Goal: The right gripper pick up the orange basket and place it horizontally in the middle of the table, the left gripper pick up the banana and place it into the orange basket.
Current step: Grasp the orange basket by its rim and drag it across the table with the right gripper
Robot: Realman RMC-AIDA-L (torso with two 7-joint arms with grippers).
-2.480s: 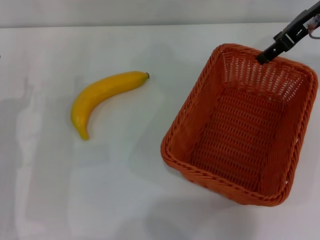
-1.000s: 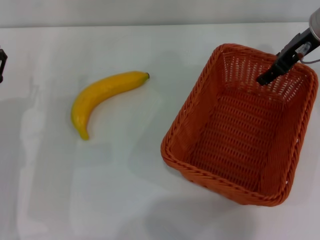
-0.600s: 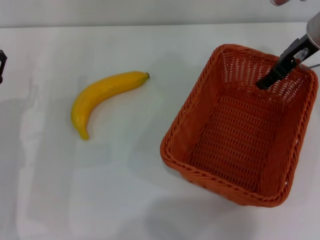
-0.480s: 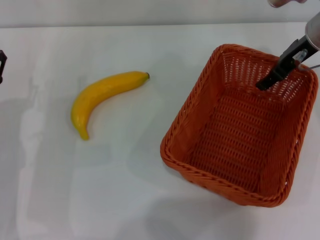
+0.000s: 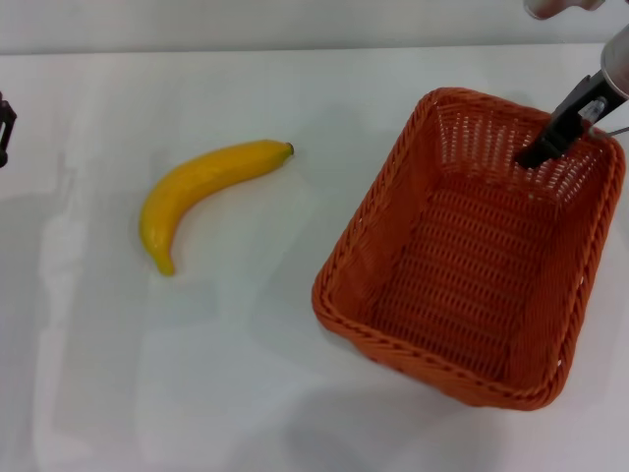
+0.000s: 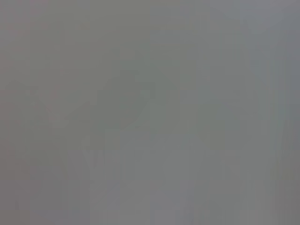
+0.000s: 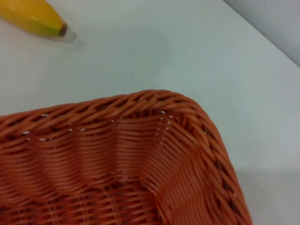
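Note:
The orange basket (image 5: 472,265) sits skewed on the right side of the white table (image 5: 246,393). Its long axis runs toward me and a little to the left. My right gripper (image 5: 543,150) reaches down from the upper right, and its black tip is inside the basket against the far wall. The right wrist view shows a basket corner (image 7: 154,154) from close up, and the banana's dark tip (image 7: 40,21) beyond it. The yellow banana (image 5: 201,187) lies alone on the table's left half. Only a black sliver of my left gripper (image 5: 4,126) shows at the left edge, far from the banana.
The table's far edge meets a grey wall along the top of the head view. The left wrist view is a blank grey field. Open tabletop lies between the banana and the basket and along the near side.
My right gripper came down from above the far rim into the basket, then drew back toward the far wall. The basket's near-left corner shifted slightly left. The left gripper's sliver appeared at the edge.

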